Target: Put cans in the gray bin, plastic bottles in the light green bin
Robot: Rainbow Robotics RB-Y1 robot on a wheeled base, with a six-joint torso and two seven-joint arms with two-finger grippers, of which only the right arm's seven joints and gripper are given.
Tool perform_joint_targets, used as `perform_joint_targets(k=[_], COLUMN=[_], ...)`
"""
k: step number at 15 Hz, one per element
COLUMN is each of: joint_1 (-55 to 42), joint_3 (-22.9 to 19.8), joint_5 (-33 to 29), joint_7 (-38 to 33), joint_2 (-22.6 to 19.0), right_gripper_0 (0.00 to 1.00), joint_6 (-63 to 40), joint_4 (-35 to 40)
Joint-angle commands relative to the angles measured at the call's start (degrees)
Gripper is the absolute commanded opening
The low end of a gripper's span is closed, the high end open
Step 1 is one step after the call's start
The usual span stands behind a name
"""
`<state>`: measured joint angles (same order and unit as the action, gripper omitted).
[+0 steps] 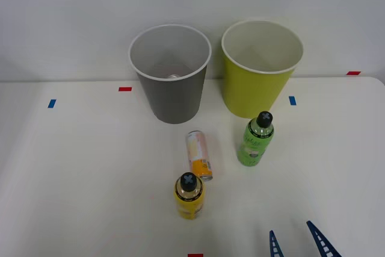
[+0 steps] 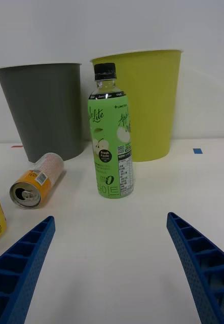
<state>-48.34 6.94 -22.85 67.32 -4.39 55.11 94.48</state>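
Front view, lower right: my right gripper (image 1: 299, 240) is spread and empty. Step: approaching green bottle (image 1: 257, 139). Next, advance and straddle it centrally.

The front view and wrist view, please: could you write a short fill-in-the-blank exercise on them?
1. The orange and cream can lies on its ____.
2. The green bottle stands upright in front of the ____ bin.
3. The right gripper has its fingers ____.
4. The yellow bottle wears a ____ cap.

Missing words: side; light green; open; black
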Motion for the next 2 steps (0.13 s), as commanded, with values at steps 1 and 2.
perform_joint_targets(k=[1, 2], joint_1=[0.0, 0.0], joint_3=[0.0, 0.0], joint_5=[0.0, 0.0], joint_7=[0.0, 0.0], joint_2=[0.0, 0.0], right_gripper_0=[0.75, 0.75], joint_6=[0.0, 0.0], joint_4=[0.0, 0.0])
